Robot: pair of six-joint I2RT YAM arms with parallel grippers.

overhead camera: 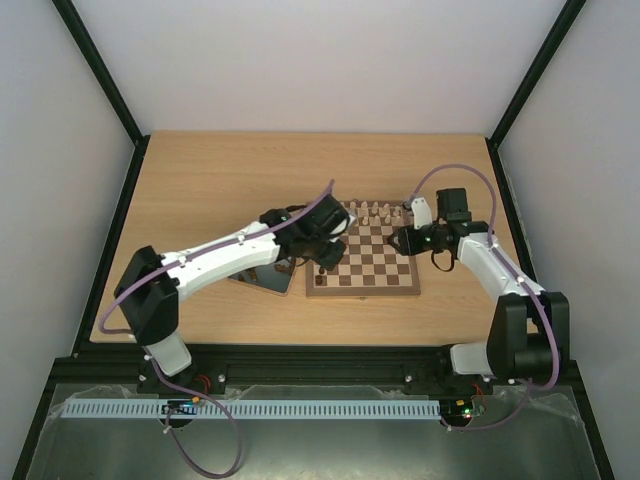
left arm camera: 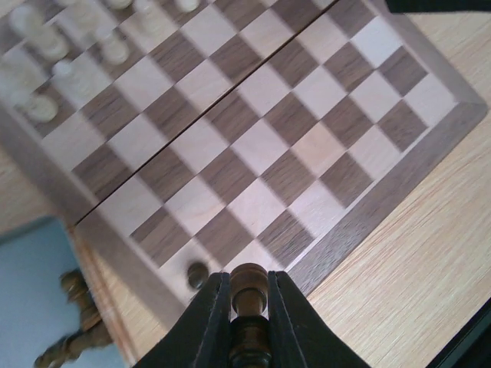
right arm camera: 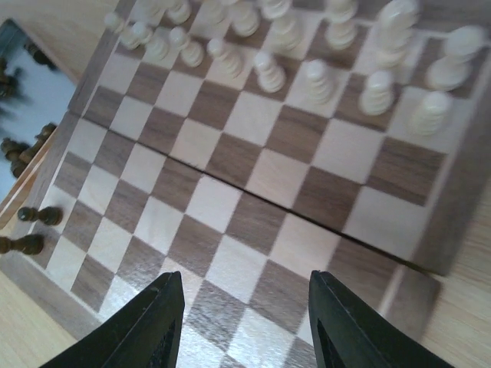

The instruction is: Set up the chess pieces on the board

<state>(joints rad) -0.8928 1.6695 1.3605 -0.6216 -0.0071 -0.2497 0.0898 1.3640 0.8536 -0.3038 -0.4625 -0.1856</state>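
Dark brown wooden chess piece (left arm camera: 249,285) clamped between left fingers (left arm camera: 209,310), over border of checked wooden board (left arm camera: 307,153). Right fingers (right arm camera: 157,322) spread apart, empty.

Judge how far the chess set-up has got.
Done: light pieces stand on the board's far rows, two dark pieces at its left edge. In hand: left gripper shut on a dark piece. Left: more dark pieces wait on the tray; right gripper open.

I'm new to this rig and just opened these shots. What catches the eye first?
The chessboard in mid-table, with cream pieces lined along its far side and most squares bare. The left gripper is shut on a dark chess piece at the board's left border, while the right gripper hangs open over bare squares.
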